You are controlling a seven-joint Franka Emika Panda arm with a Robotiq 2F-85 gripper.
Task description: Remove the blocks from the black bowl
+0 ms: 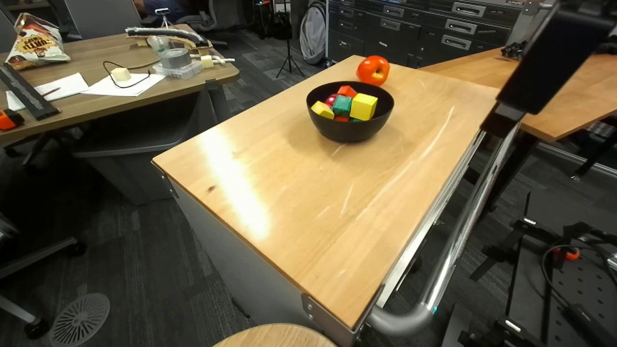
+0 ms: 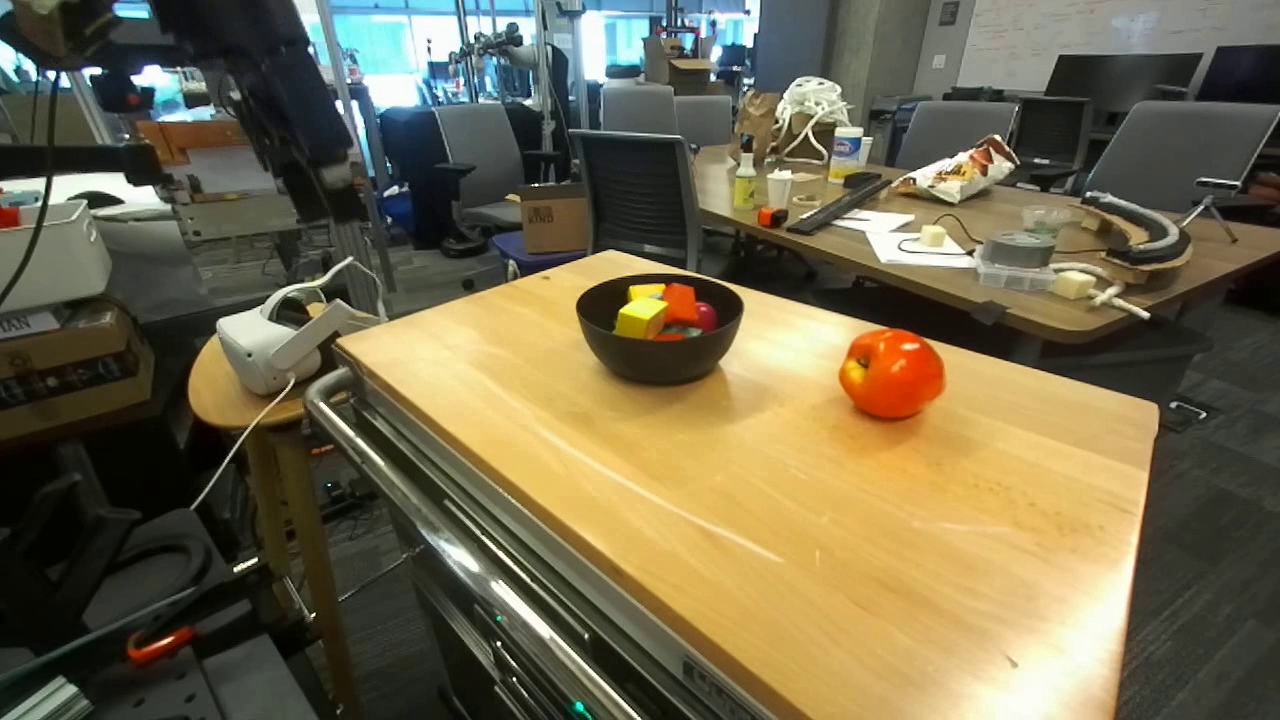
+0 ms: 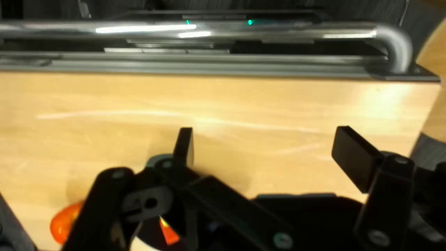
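The black bowl stands upright on the wooden tabletop in both exterior views. Inside it sit several blocks, among them a yellow block, a green block, a second yellow block and an orange-red block. A dark red round piece lies among them. My gripper is open, its fingers wide apart with only bare wood showing between them. In the wrist view its linkage hides most of the bowl, leaving an orange-red block partly visible. The gripper hangs above the tabletop, apart from the blocks.
An orange-red fruit-like object rests on the same tabletop near the bowl. Along one edge runs a metal handle bar. A stool with a white headset stands beside a corner, and a cluttered desk is close by.
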